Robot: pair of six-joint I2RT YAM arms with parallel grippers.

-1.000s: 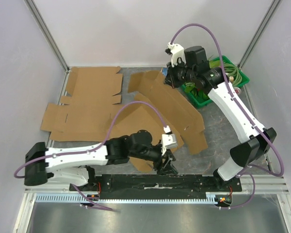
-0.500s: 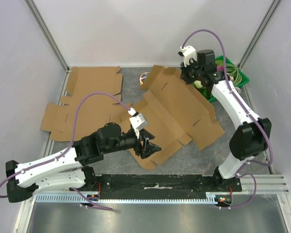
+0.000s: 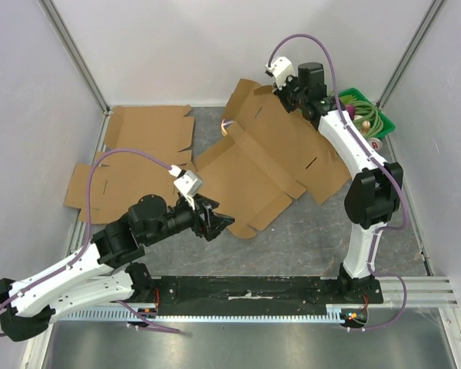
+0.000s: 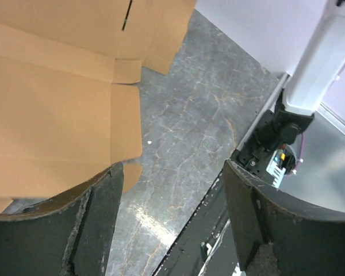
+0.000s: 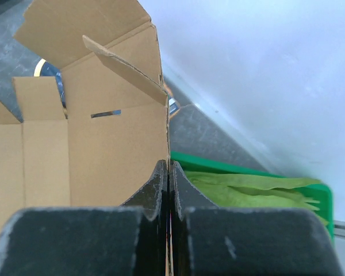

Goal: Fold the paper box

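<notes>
Paper box (image 3: 250,165) is clamped at upper centre by right end effector (image 5: 168,171); left end effector (image 4: 172,168) is seen wide open, empty.

The whole table (image 3: 323,231) is viewed steeply from above and behind, with the arm bases (image 3: 357,277) along the bottom edge. From the left wrist, bare table is seen closely at a slant, with cardboard (image 4: 52,115) at upper left. From the right wrist, the back wall (image 5: 264,86) is faced at close range. The cardboard is shared by all three views, the green bin (image 3: 386,117) by two.

Grey table (image 3: 307,231) (scuffed) carries flat cardboard sheets (image 3: 146,146), paper box (image 3: 246,177), green basket (image 3: 387,121).
</notes>
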